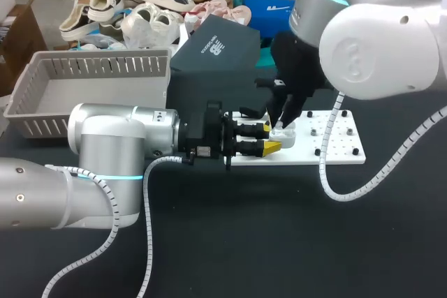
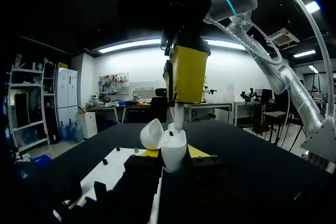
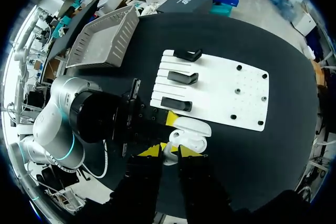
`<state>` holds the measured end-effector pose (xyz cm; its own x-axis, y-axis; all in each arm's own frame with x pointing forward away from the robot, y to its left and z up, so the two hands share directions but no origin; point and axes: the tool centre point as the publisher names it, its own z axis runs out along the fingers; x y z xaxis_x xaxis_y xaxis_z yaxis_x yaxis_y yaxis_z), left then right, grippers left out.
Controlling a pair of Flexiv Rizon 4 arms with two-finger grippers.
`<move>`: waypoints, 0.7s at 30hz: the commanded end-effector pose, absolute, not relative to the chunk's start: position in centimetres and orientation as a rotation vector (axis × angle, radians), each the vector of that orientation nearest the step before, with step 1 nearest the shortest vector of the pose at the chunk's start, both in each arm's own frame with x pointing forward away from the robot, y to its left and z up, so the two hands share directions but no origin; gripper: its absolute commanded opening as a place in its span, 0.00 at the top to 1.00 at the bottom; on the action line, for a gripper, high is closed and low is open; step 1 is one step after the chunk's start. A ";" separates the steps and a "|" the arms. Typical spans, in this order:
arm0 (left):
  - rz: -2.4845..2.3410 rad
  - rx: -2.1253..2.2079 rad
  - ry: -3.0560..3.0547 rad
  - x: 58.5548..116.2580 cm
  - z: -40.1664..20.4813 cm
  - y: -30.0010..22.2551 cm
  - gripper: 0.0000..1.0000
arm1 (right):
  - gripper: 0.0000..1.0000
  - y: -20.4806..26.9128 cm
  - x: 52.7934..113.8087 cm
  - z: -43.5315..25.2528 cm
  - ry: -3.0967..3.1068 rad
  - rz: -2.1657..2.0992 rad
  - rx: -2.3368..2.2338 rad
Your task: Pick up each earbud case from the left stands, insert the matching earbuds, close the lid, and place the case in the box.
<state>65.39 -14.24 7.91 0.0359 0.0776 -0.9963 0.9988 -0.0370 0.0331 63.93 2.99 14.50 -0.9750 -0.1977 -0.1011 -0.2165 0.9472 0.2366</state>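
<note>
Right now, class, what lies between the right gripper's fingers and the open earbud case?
A white earbud, gripped by the right gripper just above the earbud case; the left wrist view shows it.

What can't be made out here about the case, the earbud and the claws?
Head view: the earbud case is partly hidden by the right claw and left claw.
Left wrist view: the case's own wall hides its inside, so whether the earbud is seated is unclear.
Right wrist view: the earbud is too small and half covered by the right claw.
</note>
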 end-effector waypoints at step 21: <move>-1.169 1.307 1.223 65.3 7.9 -14.2 1.00 | 1.00 2.9 64.7 13.7 3.033 0.302 -0.326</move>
<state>65.39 -14.24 7.91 0.0359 0.0776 -0.9963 0.9988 -0.0370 0.0331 64.53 2.56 13.64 -0.9740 -0.2031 -0.1002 -0.2196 0.9552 0.1986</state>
